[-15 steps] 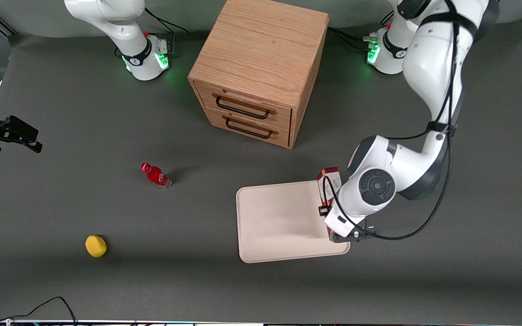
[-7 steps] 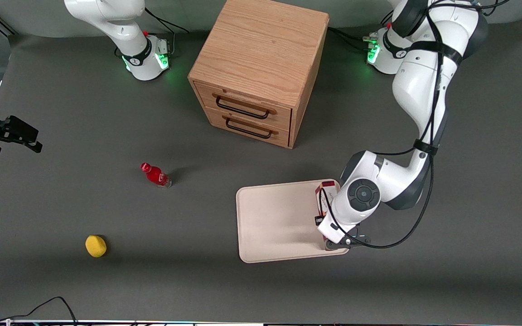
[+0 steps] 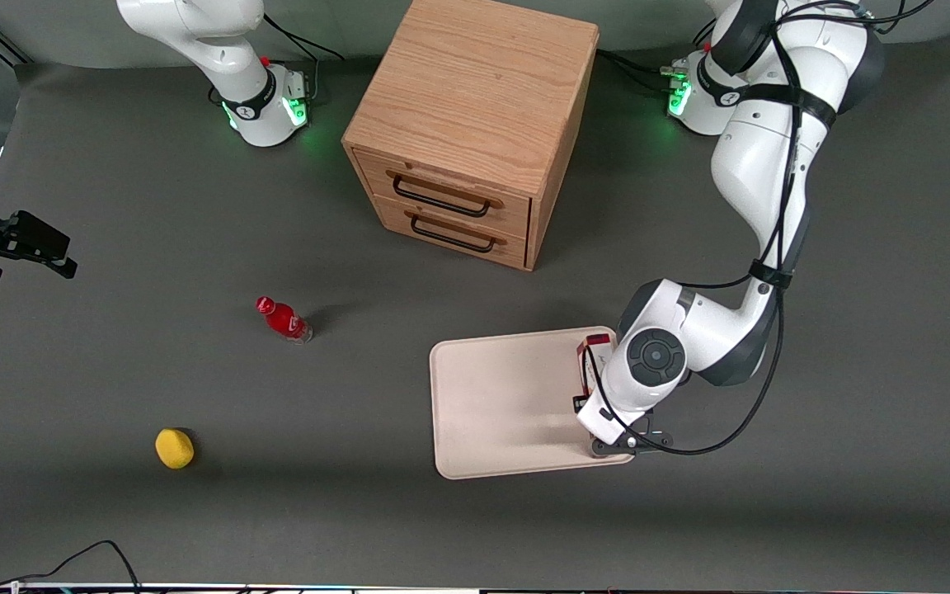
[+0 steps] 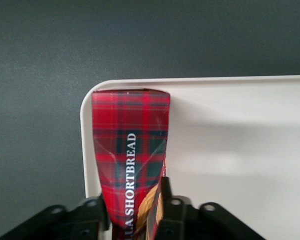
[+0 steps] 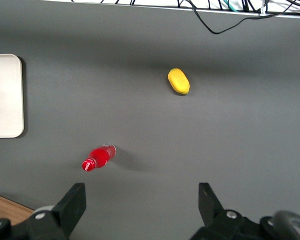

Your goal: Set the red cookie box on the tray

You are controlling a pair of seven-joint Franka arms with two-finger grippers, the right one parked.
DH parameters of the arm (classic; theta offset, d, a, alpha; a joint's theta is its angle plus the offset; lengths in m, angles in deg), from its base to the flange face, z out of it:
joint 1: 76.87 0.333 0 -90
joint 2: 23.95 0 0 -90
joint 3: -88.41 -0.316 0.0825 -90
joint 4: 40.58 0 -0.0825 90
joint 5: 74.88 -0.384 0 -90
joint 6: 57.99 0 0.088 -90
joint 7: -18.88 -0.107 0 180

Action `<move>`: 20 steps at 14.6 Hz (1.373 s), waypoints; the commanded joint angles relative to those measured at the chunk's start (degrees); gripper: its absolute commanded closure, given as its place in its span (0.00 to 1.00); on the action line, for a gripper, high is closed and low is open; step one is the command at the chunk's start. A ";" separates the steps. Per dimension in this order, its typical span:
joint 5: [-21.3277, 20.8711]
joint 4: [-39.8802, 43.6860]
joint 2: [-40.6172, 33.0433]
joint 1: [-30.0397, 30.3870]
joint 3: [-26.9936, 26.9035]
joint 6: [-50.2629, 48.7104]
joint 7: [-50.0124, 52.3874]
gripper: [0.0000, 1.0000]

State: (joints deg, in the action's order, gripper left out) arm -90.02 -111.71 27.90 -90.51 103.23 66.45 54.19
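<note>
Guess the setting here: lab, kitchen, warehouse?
Most likely a robotics lab bench: a dark mat-covered table, arms bolted to it, loose cables, and staged props such as a wooden drawer unit. The gripper holds the red cookie box over the tray.

The front view looks steeply down on the whole bench point(image 3: 195, 511); the left wrist view sits close above the tray point(image 4: 249, 150), shared by all views.

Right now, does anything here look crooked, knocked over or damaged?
Nothing is knocked over: the small red bottle stands upright on the table. The gripper is shut on the red cookie box over the tray edge; its panels look pinched inward there.
</note>
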 commanded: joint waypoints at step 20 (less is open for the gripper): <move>7.75 -0.58 -35.41 19.87 -0.40 -42.00 -34.16 0.00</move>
State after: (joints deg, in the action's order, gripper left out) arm -84.15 -107.59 -3.14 -72.12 102.84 24.59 22.19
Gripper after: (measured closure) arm 0.000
